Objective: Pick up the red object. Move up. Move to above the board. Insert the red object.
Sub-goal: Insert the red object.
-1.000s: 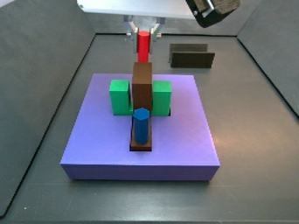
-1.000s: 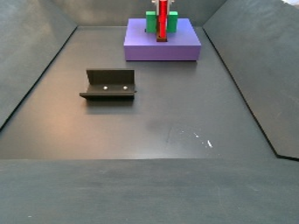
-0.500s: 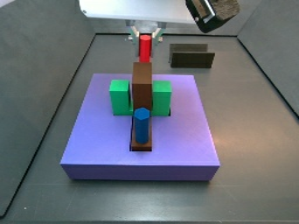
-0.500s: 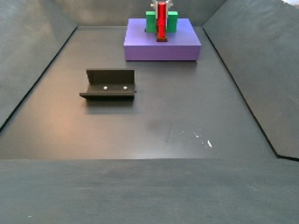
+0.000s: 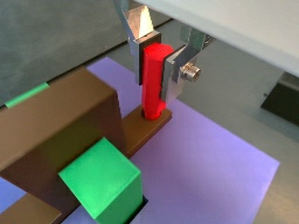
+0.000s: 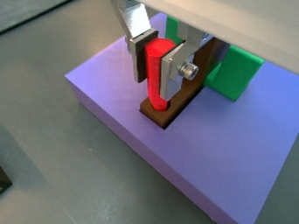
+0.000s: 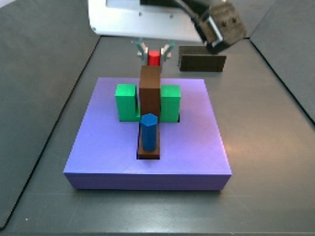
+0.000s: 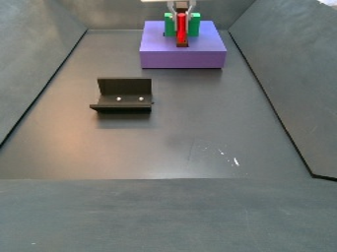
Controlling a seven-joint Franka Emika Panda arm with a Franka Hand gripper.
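gripper (image 5: pixel 159 59) clamped on upright red object (image 5: pixel 155 79), its lower end in the board (image 5: pixel 65 127)

In a side view a brown block hides most of the red object (image 7: pixel 153 58). Elsewhere the gripper (image 8: pixel 182 8) is cut off by the top edge; its fingers are small but visible.

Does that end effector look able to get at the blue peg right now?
Probably not yet: the end effector is shut on the red object at the board's far end. Nothing covers the blue peg.
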